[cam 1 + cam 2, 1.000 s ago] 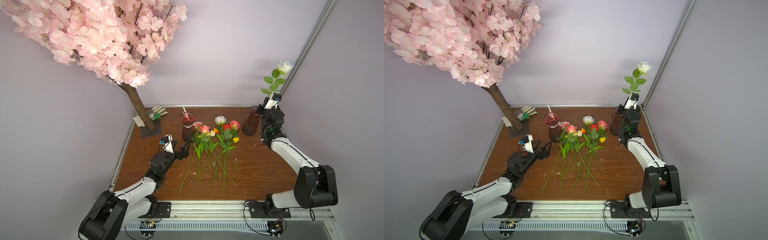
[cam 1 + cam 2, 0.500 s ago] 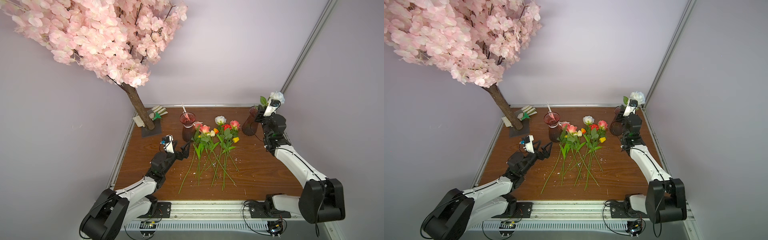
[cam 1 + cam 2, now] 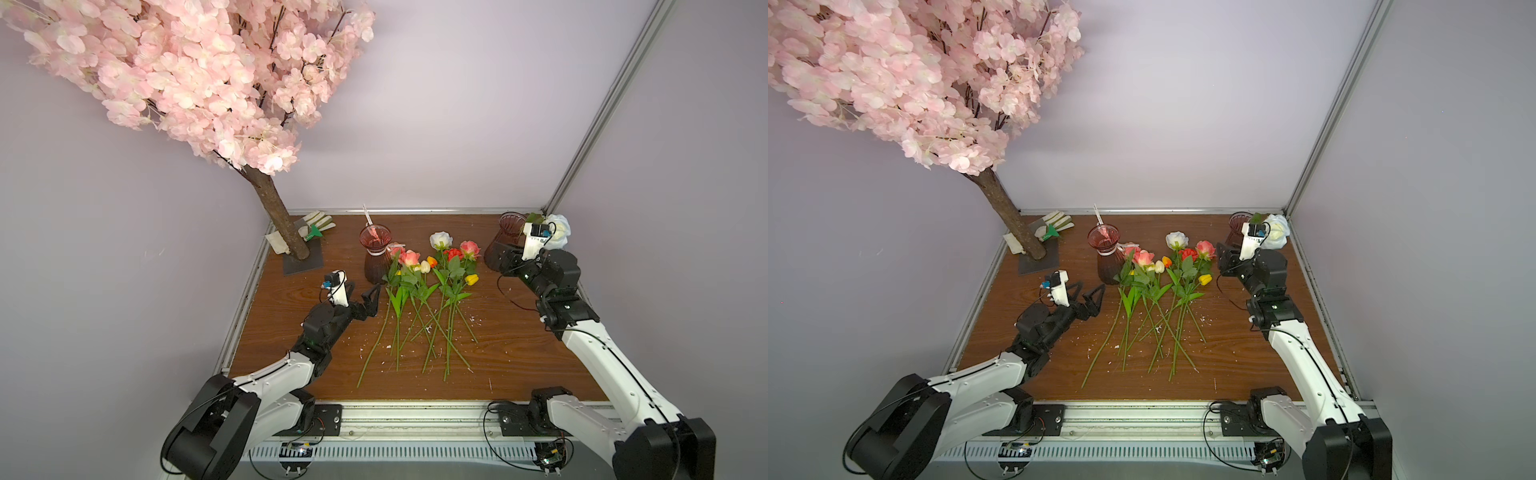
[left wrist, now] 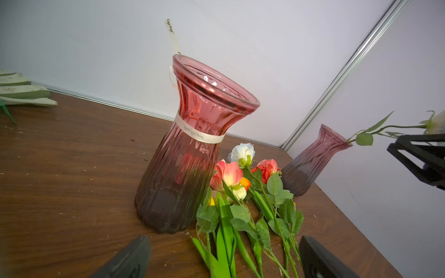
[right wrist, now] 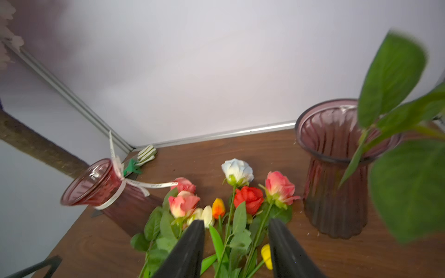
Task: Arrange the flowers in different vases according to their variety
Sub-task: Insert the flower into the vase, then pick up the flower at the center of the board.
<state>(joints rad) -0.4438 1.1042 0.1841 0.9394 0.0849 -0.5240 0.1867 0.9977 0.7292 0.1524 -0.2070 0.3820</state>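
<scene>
Right pincer (image 5: pixel 237 222): is standing with jaws apart and nothing between them, hanging beside the plain vase.
Left pincer (image 3: pixel 365 291): is gaping wide, empty, low over the worktop (image 3: pixel 519 353).
White rose (image 3: pixel 557 230): is sitting in the plain vase (image 5: pixel 334 192) just beside the right pincer, with its stem leaning out over the rim.
Loose flowers (image 3: pixel 428 286): are lying in a crossed bundle between the two pincers, their heads just ahead of the right pincer's tips.
Ribbon vase (image 4: pixel 190 156): is standing just ahead of the left pincer, right beside the bundle.
Handling: the stems are looking light, thin and probably springy. The blooms and leaves are looking soft, so squeezing there is risking a crush or a slip.
Hold: the bare lower stem, below the leaves, is looking like the best spot. Crossed stems are likely dragging their neighbours along.
Vases: both are glass, probably fragile, and may be tipping under a leaning stem.
</scene>
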